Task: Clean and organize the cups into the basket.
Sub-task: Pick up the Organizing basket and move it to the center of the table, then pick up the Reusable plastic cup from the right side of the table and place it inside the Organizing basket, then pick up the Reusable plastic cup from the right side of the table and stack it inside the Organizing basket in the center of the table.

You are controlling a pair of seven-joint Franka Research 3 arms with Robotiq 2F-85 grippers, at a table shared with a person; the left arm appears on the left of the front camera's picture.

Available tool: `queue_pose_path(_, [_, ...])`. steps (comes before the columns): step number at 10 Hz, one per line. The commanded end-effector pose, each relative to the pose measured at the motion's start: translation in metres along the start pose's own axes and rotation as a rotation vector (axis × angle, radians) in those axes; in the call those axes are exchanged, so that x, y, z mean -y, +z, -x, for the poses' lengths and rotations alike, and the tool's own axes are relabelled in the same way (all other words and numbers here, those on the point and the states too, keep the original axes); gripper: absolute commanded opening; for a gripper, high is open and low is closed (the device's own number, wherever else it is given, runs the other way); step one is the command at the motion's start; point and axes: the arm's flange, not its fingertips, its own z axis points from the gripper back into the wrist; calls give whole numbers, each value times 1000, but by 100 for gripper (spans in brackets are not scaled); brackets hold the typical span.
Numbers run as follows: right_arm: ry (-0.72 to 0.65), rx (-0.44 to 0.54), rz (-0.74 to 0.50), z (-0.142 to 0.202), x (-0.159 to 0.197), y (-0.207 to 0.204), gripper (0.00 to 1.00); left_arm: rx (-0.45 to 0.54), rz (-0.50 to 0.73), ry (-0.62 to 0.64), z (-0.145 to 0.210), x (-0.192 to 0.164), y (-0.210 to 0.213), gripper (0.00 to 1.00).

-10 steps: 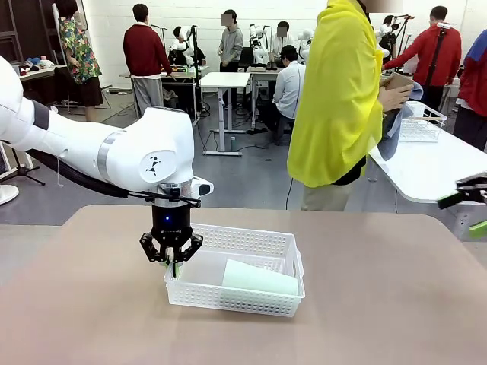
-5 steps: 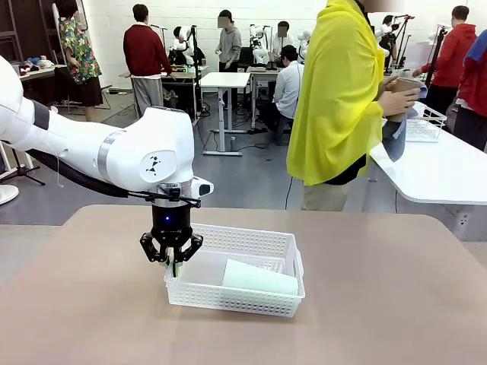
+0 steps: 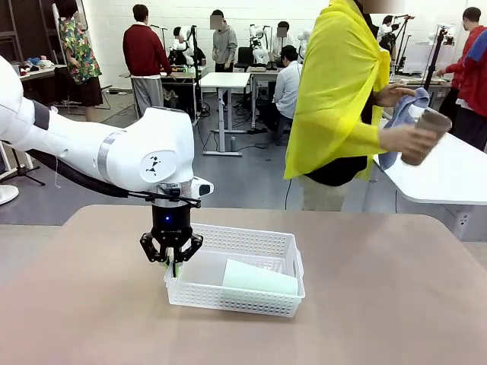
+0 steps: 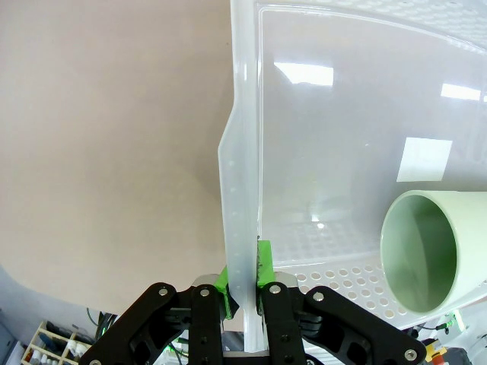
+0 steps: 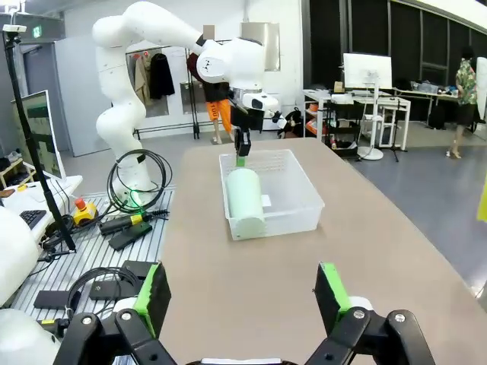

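the left arm (image 3: 137,156) is reaching down from 9 o'clock over the table (image 3: 380,296), and the left jaws are pinching shut on the rolled rim of the white basket (image 3: 228,298) at its 8 o'clock corner. in the left wrist view the green pads (image 4: 262,262) are pressing on either side of that thin wall (image 4: 240,152), one inside and one outside, with no gap showing. the basket is sitting flat on the table a little toward 7 o'clock of its middle. the mint green cup (image 3: 259,277) is lying on its side inside the basket, along the 6 o'clock wall and toward the 3 o'clock end, its open mouth (image 4: 426,251) facing 9 o'clock toward the left jaws. the right jaws are standing wide open and holding nothing, their pads (image 5: 331,293) well apart, hanging above bare table with the basket (image 5: 297,217) and the cup (image 5: 245,201) far ahead at 12 o'clock. beyond the far edge, at 1 o'clock, a person in a yellow top (image 3: 335,91) is standing turned toward 3 o'clock, one hand (image 3: 403,139) gripping a brown cup (image 3: 426,137) and the other holding a blue cloth (image 3: 399,114) just beside it.
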Motion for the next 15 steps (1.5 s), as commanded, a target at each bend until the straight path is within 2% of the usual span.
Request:
queue_pose_path(1, [5,14,0,-1,1,-4,100,7,-2,1,-1,0,1,0])
queue_pose_path(15, [1,-2,-9,-1,2,-3,100,7,-2,1,-1,0,1,0])
